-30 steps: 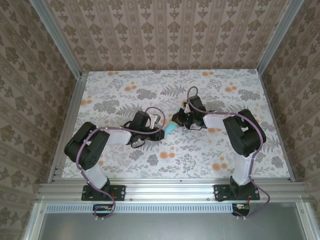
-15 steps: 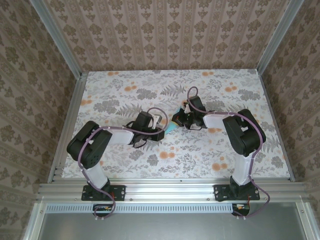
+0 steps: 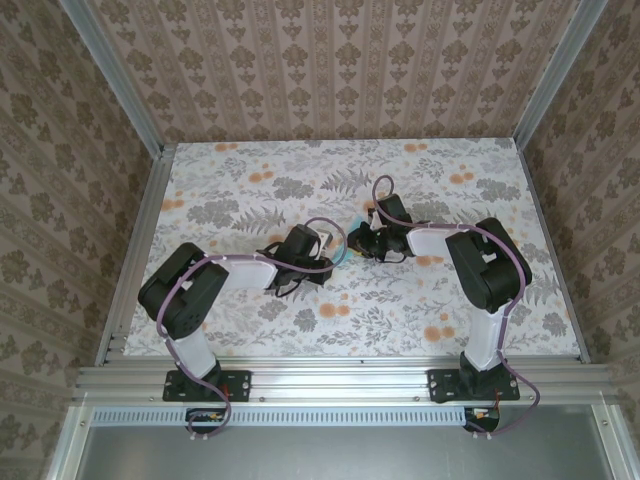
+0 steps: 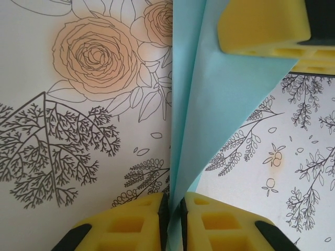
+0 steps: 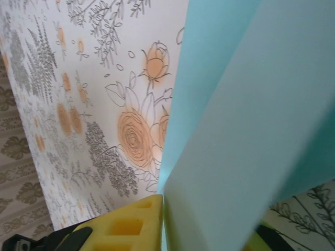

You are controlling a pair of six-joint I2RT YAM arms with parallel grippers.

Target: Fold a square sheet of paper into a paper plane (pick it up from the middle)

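The turquoise sheet of paper (image 4: 220, 104), folded into narrow layers, stands on edge above the floral table. My left gripper (image 4: 174, 222) is still part open around its lower end, with a yellow pad on each side of the layers. At the paper's far end a yellow finger (image 4: 261, 26) of my right gripper lies against it. In the right wrist view the paper (image 5: 246, 125) covers most of the right gripper (image 5: 209, 238); one finger (image 5: 131, 225) touches the paper's edge and the other is nearly hidden. From above, both grippers (image 3: 328, 252) (image 3: 357, 240) meet mid-table, with a sliver of paper (image 3: 343, 253) between them.
The floral tabletop (image 3: 300, 190) stretches around both arms. Aluminium rails (image 3: 140, 250) and patterned walls close it in on the left, right and back. The arm bases (image 3: 200, 385) (image 3: 470, 380) stand at the near edge.
My left arm has slid right toward the right gripper and its jaws have narrowed around the paper but are not yet shut. Most of the paper is now covered from above.
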